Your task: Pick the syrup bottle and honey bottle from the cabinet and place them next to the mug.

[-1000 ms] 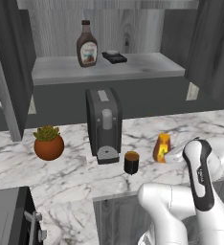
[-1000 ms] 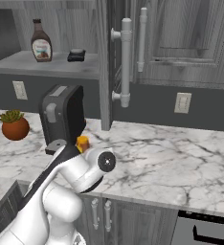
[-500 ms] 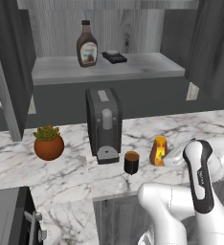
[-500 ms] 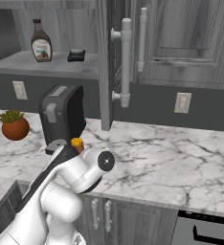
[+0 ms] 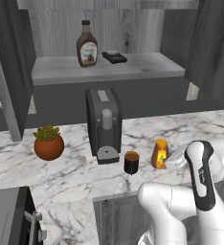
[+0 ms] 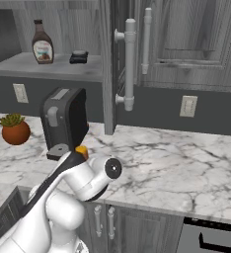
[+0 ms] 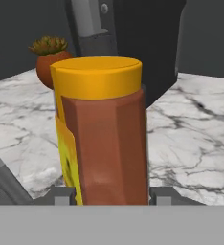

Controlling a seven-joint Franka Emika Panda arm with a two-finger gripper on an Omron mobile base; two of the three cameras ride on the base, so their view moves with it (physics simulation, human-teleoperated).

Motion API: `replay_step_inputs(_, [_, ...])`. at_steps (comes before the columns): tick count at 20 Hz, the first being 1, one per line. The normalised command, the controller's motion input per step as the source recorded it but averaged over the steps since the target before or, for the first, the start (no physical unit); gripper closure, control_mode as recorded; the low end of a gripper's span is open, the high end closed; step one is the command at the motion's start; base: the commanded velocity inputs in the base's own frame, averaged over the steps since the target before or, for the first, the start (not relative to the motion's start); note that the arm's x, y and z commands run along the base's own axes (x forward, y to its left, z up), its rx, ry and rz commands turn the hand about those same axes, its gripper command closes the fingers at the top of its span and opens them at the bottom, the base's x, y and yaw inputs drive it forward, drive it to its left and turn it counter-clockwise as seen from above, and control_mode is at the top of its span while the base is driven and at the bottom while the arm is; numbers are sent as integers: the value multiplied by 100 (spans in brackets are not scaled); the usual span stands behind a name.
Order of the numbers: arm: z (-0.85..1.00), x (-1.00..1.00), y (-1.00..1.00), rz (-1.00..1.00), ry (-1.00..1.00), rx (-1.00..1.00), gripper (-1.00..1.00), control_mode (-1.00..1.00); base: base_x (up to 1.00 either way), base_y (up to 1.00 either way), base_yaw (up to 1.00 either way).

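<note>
The amber honey bottle [image 7: 104, 134] with its orange cap stands upright between my fingertips, and my gripper [image 7: 111, 194] is shut on its lower body. From the left base view the honey bottle [image 5: 160, 153] is low over the marble counter, just right of the dark mug [image 5: 131, 162]; whether it touches the counter I cannot tell. Its cap [image 6: 81, 149] peeks above my arm. My gripper [image 5: 167, 160] reaches in from the right. The tall brown syrup bottle [image 5: 87, 50] [image 6: 42, 48] stands on the cabinet shelf [image 5: 147, 67].
A dark coffee machine [image 5: 104, 124] stands right behind the mug. A terracotta plant pot [image 5: 49, 143] sits to the left on the counter. A small black object [image 5: 114, 57] lies on the shelf beside the syrup bottle. The open cabinet door with its long handle [image 6: 130, 64] hangs at the right.
The honey bottle, held in my gripper, has sunk a little towards the counter and edged slightly left towards the mug. Nothing else has moved.
</note>
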Motion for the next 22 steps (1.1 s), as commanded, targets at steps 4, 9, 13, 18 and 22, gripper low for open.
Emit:
replay_step_inputs(4, [-31, 0, 0, 0, 0, 0, 100, -100, 0, 0, 0])
replay_step_inputs(9, [-31, 0, 0, 0, 0, 0, 100, -100, 0, 0, 0])
replay_step_inputs(13, [-35, 0, 0, 0, 0, 0, 100, -100, 0, 0, 0])
replay_step_inputs(18, [-27, 2, 0, 1, -4, 0, 100, -100, 0, 0, 0])
replay_step_inputs(22, [-17, 3, 0, 3, -12, 0, 100, -100, 0, 0, 0])
